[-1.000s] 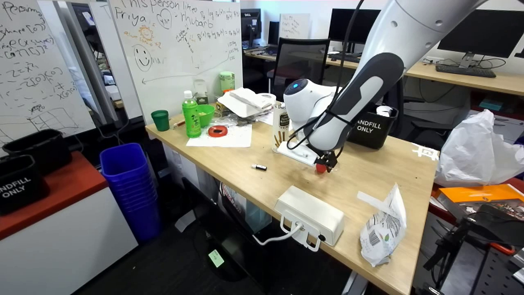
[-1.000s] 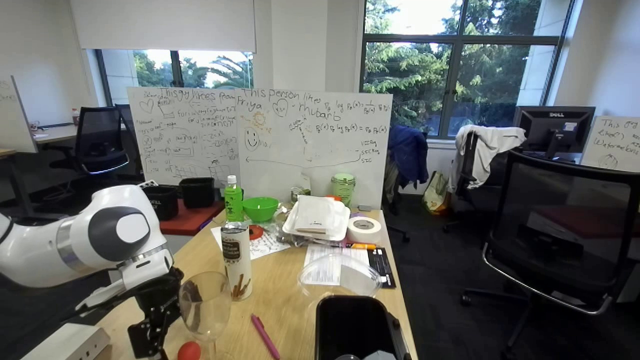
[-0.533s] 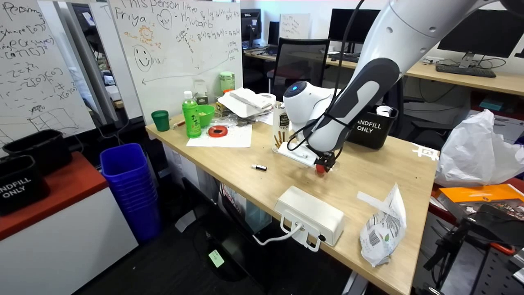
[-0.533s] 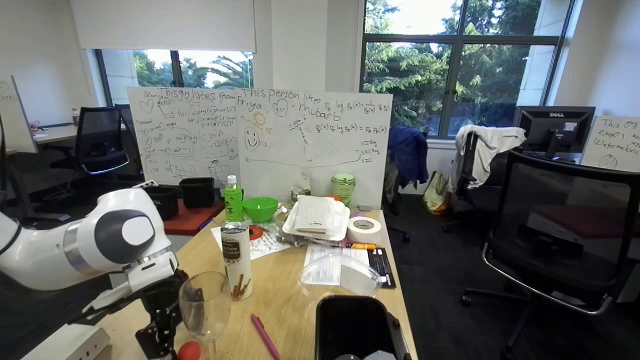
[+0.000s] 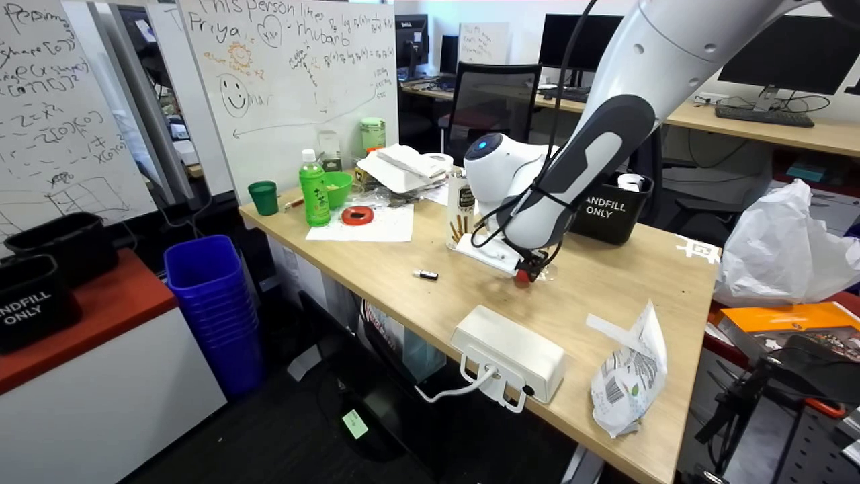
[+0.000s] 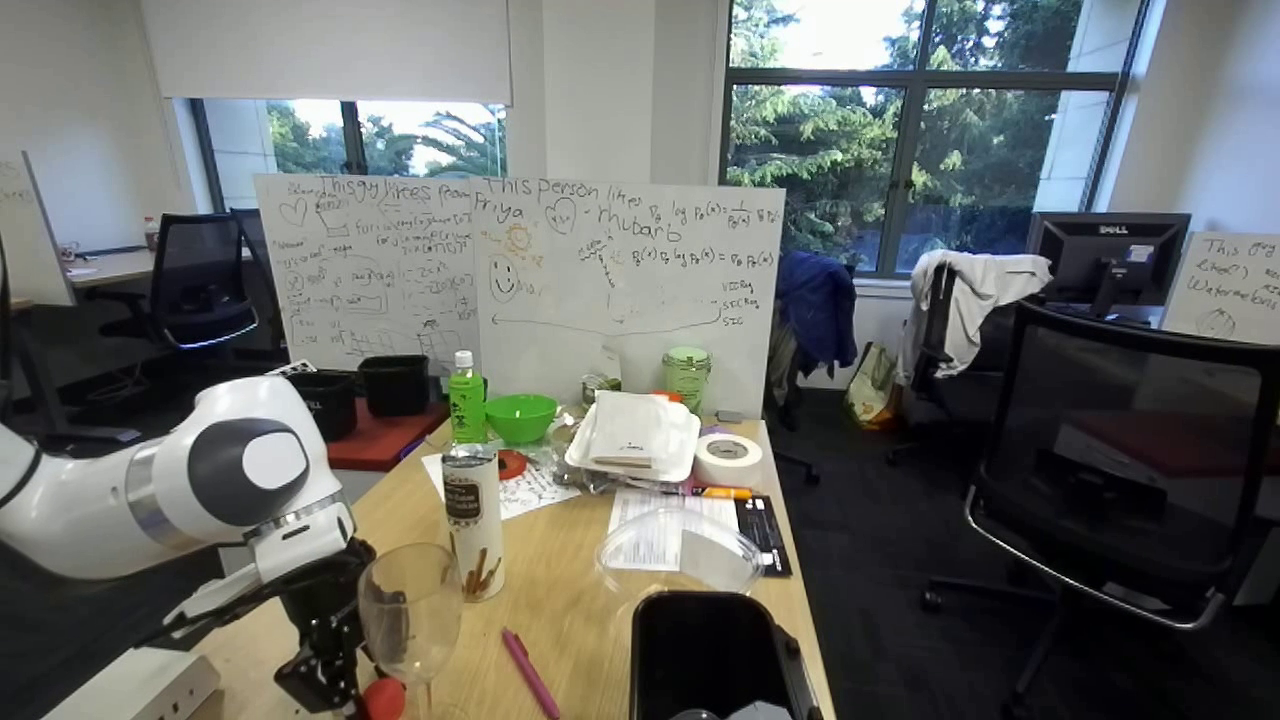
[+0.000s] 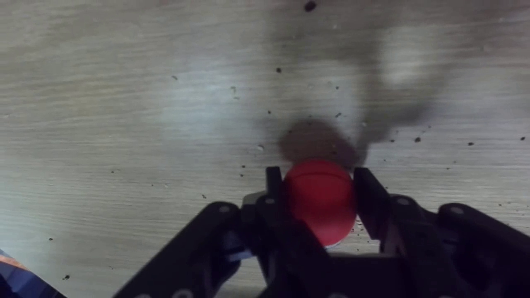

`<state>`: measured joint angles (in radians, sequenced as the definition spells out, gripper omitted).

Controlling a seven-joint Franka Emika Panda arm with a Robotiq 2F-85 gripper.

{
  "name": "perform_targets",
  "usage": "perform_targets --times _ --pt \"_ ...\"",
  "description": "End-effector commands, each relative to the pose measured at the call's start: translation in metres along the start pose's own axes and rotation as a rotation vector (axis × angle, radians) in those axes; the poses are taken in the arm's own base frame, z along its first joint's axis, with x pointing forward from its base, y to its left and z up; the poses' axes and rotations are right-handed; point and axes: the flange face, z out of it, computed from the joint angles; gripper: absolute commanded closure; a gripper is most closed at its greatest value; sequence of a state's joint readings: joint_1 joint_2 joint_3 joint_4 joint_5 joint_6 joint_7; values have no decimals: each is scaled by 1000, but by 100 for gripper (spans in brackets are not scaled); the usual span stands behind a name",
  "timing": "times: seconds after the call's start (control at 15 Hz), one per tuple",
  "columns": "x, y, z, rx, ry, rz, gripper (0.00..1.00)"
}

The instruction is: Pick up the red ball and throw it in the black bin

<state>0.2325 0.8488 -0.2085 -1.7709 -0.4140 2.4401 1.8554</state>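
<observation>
Wrist view: seeing red ball (image 7: 321, 207) sitting btwn the pads (image 7: 366, 190) of the gripper (image 7: 316, 178); apparently pinching it, meeting opposite flanks at approx. the widest part. Standing only partway apart, i.e. spanning the ball, showing no clear gap on either flank. Not making out any clearance above table (image 7: 124, 145) — maybe touching, maybe just off.

Judging ball light, mildly springy (rubber or foam?), prob. not fragile. Expecting fair grip on matte-looking skin, but also easy rolling-out if squeezed off-centre. Recommending hold across the equator w/ moderate squeeze, keeping pressure even to avoid squirting it out.

In an exterior view: finding ball (image 5: 523, 277) low at the gripper's tips, partly hidden. Seeing black bin (image 5: 610, 227), white-lettered, on same table, apart from ball; taking this as target. Noting similar lettered bin (image 5: 30, 306) on red-topped cabinet (image 5: 134, 289), well apart.

In an exterior view: locating ball (image 6: 384, 699) at the gripper's tips, seemingly just beside stem of clear wine glass (image 6: 413, 610). Not reading pad spread from here. Guessing at end of grasp step, pre-lift; worrying re: glass — prob. needing straight-up lift before any sideways carry.
</observation>
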Motion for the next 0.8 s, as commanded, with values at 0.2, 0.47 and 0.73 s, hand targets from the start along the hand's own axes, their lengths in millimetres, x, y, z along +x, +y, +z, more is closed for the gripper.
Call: perform_targets --times 0.2,0.47,0.73 --pt "-6 14 -36 74 -32 -15 80" --pt "-3 27 -86 195 -40 19 80" --pt "25 40 -129 313 -15 129 80"
